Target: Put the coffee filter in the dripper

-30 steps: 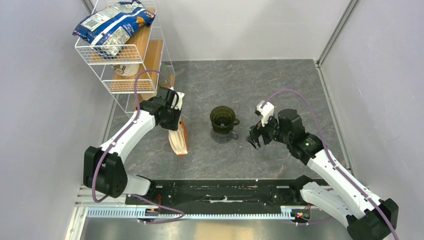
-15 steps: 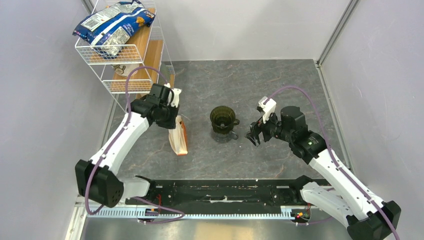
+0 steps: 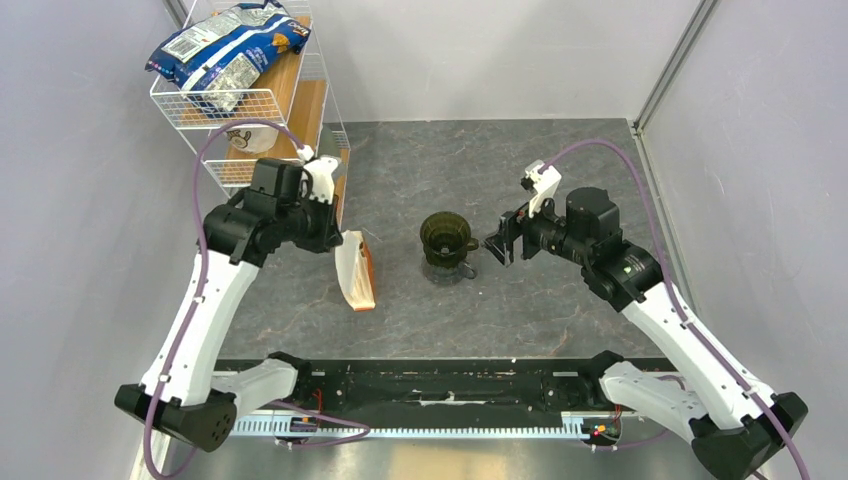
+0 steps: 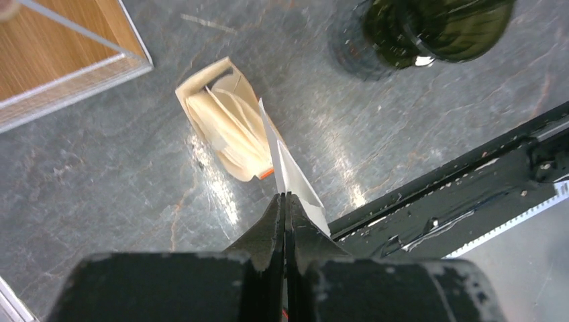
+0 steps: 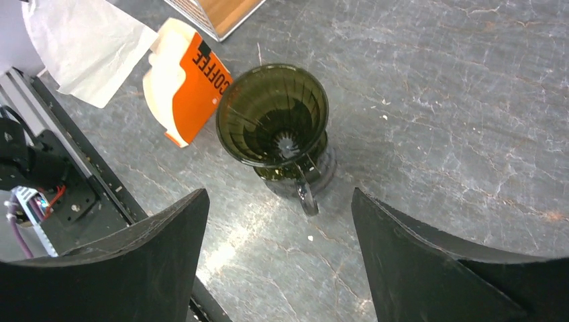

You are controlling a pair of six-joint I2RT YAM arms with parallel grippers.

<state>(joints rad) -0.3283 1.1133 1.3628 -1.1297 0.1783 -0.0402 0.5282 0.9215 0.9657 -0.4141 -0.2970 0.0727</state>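
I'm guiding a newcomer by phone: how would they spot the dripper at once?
Look at the middle of the grey stone table. The dripper stands there, right of the orange-edged filter packet. It alone is a dark green, see-through cone, open at the top.

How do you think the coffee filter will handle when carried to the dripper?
Probably floppy: the coffee filter is thin paper, pinched at one edge by the left hand. Likely very light, so it may flutter or crease.
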